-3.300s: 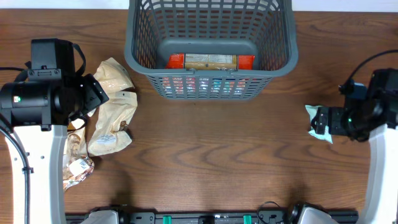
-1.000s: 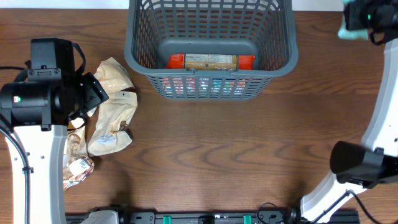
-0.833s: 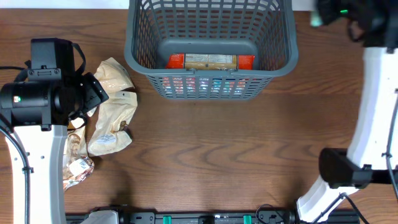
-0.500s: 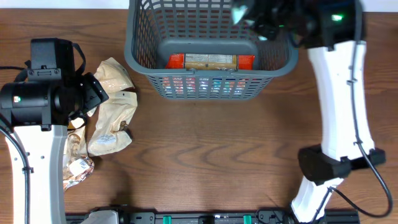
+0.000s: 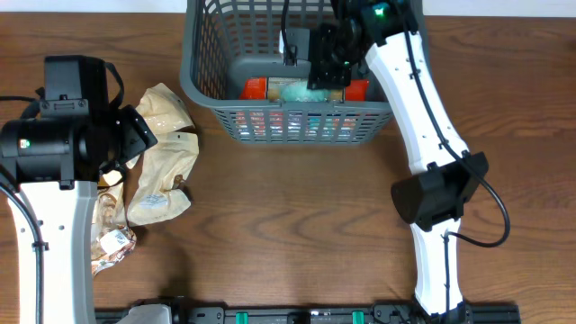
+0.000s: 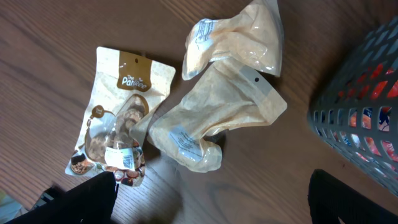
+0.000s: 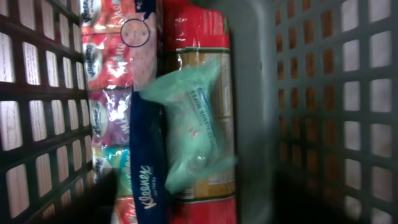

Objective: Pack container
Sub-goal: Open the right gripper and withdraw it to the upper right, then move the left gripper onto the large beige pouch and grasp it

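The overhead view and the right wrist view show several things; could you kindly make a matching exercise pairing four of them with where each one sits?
Things:
1. mint-green packet
2. snack pouches
3. Kleenex packs
4. container

Places:
A. on the bare table, left of the container
B. at the table's far edge, near the middle
C. lying on the red-ended packet
D. lined along the inside of the container's near lattice wall

Pairs: 1-C, 2-A, 3-D, 4-B

Brown wood-grain table point(image 5: 297, 216), black rail point(image 5: 270, 316) along its near edge
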Motion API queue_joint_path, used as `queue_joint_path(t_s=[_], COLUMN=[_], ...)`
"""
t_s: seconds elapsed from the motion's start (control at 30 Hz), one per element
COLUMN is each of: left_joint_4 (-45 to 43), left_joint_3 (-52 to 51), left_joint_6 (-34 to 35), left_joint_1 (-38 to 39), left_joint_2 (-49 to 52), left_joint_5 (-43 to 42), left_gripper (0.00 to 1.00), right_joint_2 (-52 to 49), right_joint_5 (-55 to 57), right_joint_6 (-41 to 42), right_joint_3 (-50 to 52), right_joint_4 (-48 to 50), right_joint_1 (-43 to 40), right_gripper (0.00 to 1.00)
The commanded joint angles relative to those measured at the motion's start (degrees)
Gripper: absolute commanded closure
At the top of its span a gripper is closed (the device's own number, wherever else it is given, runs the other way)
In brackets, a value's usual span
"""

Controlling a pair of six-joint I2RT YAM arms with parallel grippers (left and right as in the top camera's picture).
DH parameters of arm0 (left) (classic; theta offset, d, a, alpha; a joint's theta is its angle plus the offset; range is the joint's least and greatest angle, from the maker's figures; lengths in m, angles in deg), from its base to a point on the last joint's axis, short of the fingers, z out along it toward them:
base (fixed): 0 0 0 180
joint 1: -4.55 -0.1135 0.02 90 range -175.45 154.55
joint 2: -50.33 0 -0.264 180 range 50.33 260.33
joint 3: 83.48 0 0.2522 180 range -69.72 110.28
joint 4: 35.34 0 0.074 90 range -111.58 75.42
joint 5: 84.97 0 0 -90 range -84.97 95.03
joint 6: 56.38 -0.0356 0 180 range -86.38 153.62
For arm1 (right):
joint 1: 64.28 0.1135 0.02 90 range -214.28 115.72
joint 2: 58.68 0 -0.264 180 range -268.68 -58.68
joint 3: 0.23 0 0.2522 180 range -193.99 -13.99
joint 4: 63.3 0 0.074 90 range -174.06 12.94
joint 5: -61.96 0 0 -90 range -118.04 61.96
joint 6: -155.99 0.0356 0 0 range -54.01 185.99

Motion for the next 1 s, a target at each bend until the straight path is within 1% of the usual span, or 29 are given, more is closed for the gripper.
queue_joint_path(t_s=[0.0, 0.03, 0.17, 0.27, 0.37, 0.47, 0.53, 0.57, 0.63, 0.7, 0.77, 0.83, 0.97], left_joint_4=[0.2, 0.2, 0.3, 0.6, 0.7, 1.0, 1.2, 1.3, 1.5, 1.7, 1.7, 1.7, 1.7], left_joint_3=[0.0, 0.0, 0.0, 0.0, 0.0, 0.0, 0.0, 0.0, 0.0, 0.0, 0.0, 0.0, -1.1], left_joint_6=[-1.0, -1.0, -1.0, -1.1, -1.4, -1.4, -2.1, -3.2, -6.3, -10.2, -15.1, -17.9, -17.0], left_joint_1=[-0.3, -0.3, -0.3, -0.3, -0.3, -0.3, -0.3, -0.3, -0.3, -0.3, -0.3, -0.3, -0.3], left_joint_2=[0.4, 0.4, 0.4, 0.4, 0.4, 0.4, 0.4, 0.4, 0.4, 0.4, 0.4, 0.7, 1.4], left_joint_5=[0.2, 0.2, 0.2, 0.3, 0.3, 0.5, 0.5, 0.5, 0.5, 0.5, 0.5, 1.8, 3.0], left_gripper=[0.13, 0.13, 0.13, 0.13, 0.13, 0.13, 0.13, 0.13, 0.13, 0.13, 0.13, 0.13, 0.13], right_joint_2=[0.6, 0.8, 2.6, 6.4, 11.5, 16.8, 20.2, 21.6, 23.9, 25.1, 25.4, 25.2, 24.0], right_joint_5=[-0.9, -0.9, -0.6, 0.8, 2.8, 4.9, 5.4, 6.0, 7.6, 7.7, 7.5, 7.5, 7.5], right_joint_6=[1.4, 1.5, 3.0, 6.4, 13.1, 22.7, 28.2, 31.1, 38.7, 45.8, 50.6, 53.6, 54.1], right_joint_3=[-0.5, -0.5, -0.6, -0.6, -0.6, -0.6, -0.6, -0.6, -0.6, -0.6, -0.6, -0.5, 0.4], right_joint_4=[0.2, 0.5, 2.3, 6.1, 12.0, 17.1, 17.7, 17.7, 16.7, 14.4, 11.0, 6.7, 1.7], right_joint_1=[0.1, 0.0, -0.6, -2.0, -4.5, -9.1, -13.1, -15.3, -20.1, -25.1, -29.3, -32.9, -35.7], right_gripper=[0.16, 0.17, 0.23, 0.23, 0.21, 0.12, 0.08, 0.04, 0.01, 0.01, 0.01, 0.01, 0.01])
